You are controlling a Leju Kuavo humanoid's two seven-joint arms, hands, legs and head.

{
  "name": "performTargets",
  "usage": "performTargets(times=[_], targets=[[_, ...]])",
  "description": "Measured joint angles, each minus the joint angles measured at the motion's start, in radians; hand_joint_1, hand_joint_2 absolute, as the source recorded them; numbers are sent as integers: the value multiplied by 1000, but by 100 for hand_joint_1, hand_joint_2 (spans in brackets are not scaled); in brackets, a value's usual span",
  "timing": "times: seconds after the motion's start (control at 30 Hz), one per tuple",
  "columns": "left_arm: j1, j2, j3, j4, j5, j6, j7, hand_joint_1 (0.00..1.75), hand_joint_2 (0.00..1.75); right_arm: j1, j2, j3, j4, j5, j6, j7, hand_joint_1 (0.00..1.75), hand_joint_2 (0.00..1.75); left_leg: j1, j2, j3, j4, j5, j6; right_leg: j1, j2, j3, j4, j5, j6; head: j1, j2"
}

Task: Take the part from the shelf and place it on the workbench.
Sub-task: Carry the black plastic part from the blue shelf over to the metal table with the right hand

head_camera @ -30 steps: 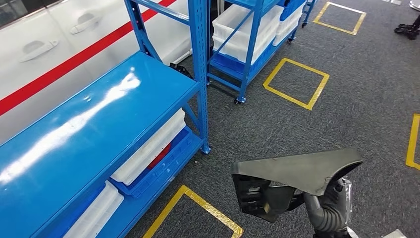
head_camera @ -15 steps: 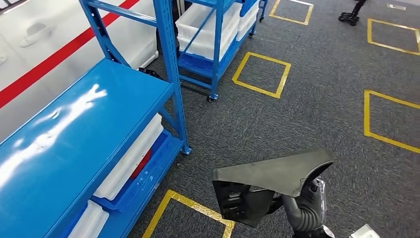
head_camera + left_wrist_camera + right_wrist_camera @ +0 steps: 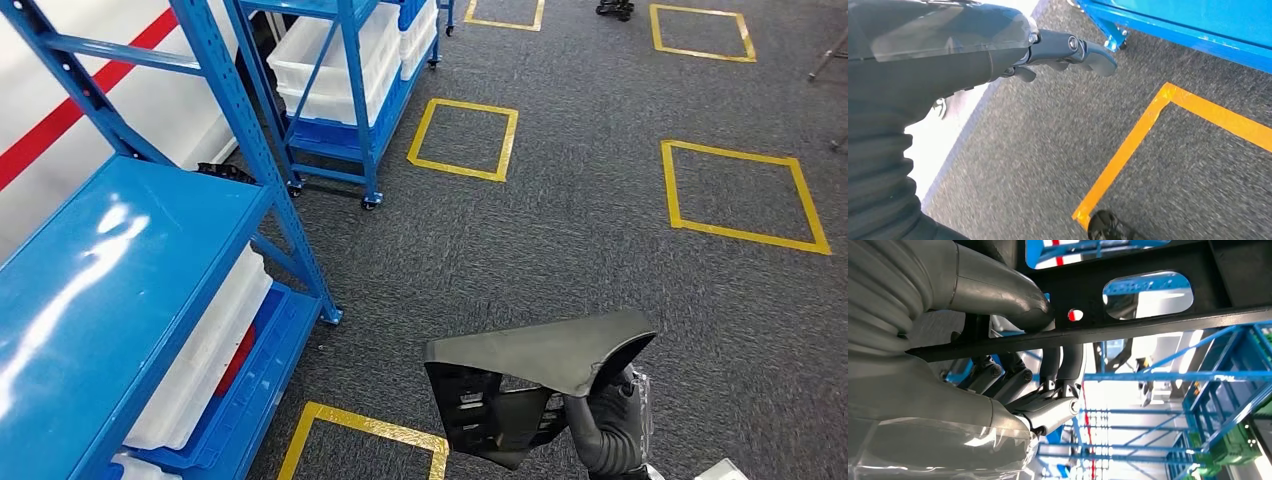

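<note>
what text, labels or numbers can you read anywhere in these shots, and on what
None can be read. The dark part held by the right hand, the blue shelf, the white bins and the yellow floor squares bear no legible text. The left hand shows no marking either.

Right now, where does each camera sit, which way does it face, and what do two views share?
Head view: high on the body, looking forward and down at the carpet and blue shelf; right hand grips the part.
Left wrist view: behind the left hand, facing the floor and yellow tape.
Right wrist view: behind the right hand, looking past the part at blue racks.
Shared: head and right wrist views show the gripped part.
</note>
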Motion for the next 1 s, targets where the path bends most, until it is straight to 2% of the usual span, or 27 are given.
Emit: performTargets(times=[0.03,0.07,0.13,0.2,0.27,0.3,0.33,0.4,0.43,0.47,0.5,0.53,0.57,0.63,0.67,0.7,0.73,0.77,0.8,0.87,0.93,0.97,1.0], targets=[[2,-1,-5,2,-1,3,2,0,175,0,-3,5,3,0,-5,-1,175,175,1,-3,10,-28,29,1,0,16,1,2,0,1,0,0],[3,-2,-10,4,-3,4,4,0,175,-1,-6,9,5,-1,-10,-1,175,175,2,-11,34,-90,70,3,0,31,2,4,-1,2,0,0],[3,-3,-18,10,-7,5,2,0,175,-3,-11,14,7,-6,-21,-2,175,175,6,-65,87,-219,128,8,-2,57,-1,12,-3,10,0,0],[4,-3,-27,15,-9,4,-8,0,175,-2,-18,15,6,-11,-32,-4,175,175,6,-103,105,-269,138,13,-6,78,-12,16,-1,24,0,0],[5,-3,-35,16,-5,2,-25,0,175,4,-25,16,3,-14,-43,-8,175,175,3,-85,106,-275,143,22,-9,100,-19,14,6,39,0,0],[6,-2,-37,17,-2,1,-34,0,175,9,-30,16,0,-15,-48,-10,175,175,3,-72,108,-280,148,29,-9,90,-23,17,4,44,0,0],[7,-1,-38,18,1,0,-42,0,175,13,-34,16,-3,-14,-53,-14,175,175,4,-57,110,-287,152,36,-8,64,-32,34,-7,48,0,0],[10,2,-40,19,4,-1,-52,0,175,15,-43,17,-7,-13,-60,-19,175,175,2,-26,111,-294,156,48,-6,-5,-80,129,-61,52,1,0],[11,3,-41,19,6,-2,-55,0,175,14,-45,18,-8,-12,-62,-21,175,175,-1,-10,110,-295,156,50,-7,-24,-114,198,-94,54,1,0],[12,4,-42,20,8,-2,-57,0,175,14,-47,18,-8,-12,-64,-22,175,175,-4,7,109,-294,155,52,-8,-31,-143,259,-116,57,1,0],[13,4,-44,20,9,-4,-58,0,175,14,-50,18,-8,-12,-65,-22,175,175,-6,23,109,-294,154,52,-10,-35,-159,294,-122,59,1,0],[13,5,-45,20,10,-6,-60,0,175,14,-53,19,-8,-13,-65,-22,175,175,-7,38,109,-294,153,52,-11,-38,-152,286,-109,60,1,0],[12,6,-46,20,12,-11,-62,0,175,15,-57,19,-8,-14,-65,-23,175,175,-7,52,110,-294,152,50,-12,-45,-125,239,-82,60,1,0],[12,6,-46,20,18,-26,-67,0,175,14,-66,19,-13,-21,-63,-23,175,175,-10,74,115,-294,147,45,-8,-85,-40,95,-29,52,1,0],[12,6,-46,20,22,-35,-72,0,175,14,-69,18,-17,-27,-61,-23,175,175,-12,83,118,-293,144,40,-4,-104,-10,42,-16,46,1,0],[12,7,-46,20,26,-46,-77,0,175,14,-73,17,-21,-33,-58,-23,175,175,-14,92,121,-293,142,35,1,-115,4,14,-13,40,1,0],[12,7,-46,19,30,-59,-82,0,175,14,-78,15,-26,-39,-53,-22,175,175,-15,102,124,-293,140,29,5,-114,5,8,-16,34,1,0],[12,7,-46,19,34,-72,-89,0,175,15,-82,10,-30,-45,-47,-22,175,175,-14,112,128,-294,138,24,6,-101,3,5,-14,29,1,0],[11,9,-46,19,38,-87,-98,0,175,18,-85,4,-35,-49,-42,-21,175,175,-13,111,130,-291,134,18,3,-89,4,2,-11,23,1,0],[14,15,-46,19,46,-120,-117,0,175,22,-90,-12,-44,-53,-30,-20,175,175,-9,68,112,-243,100,8,-3,-66,7,-7,-3,11,1,0],[20,25,-45,19,53,-156,-133,0,175,28,-94,-29,-51,-53,-22,-21,175,175,-5,13,53,-114,32,3,-5,-42,7,-9,0,4,1,0],[24,29,-44,19,57,-174,-140,0,175,35,-96,-38,-54,-52,-21,-22,175,175,-4,3,19,-45,4,1,-4,-30,7,-9,0,3,1,0],[28,34,-43,19,60,-191,-146,0,175,44,-98,-47,-58,-50,-21,-23,175,175,-4,0,-5,0,-5,0,-3,-16,7,-7,0,2,1,0]])
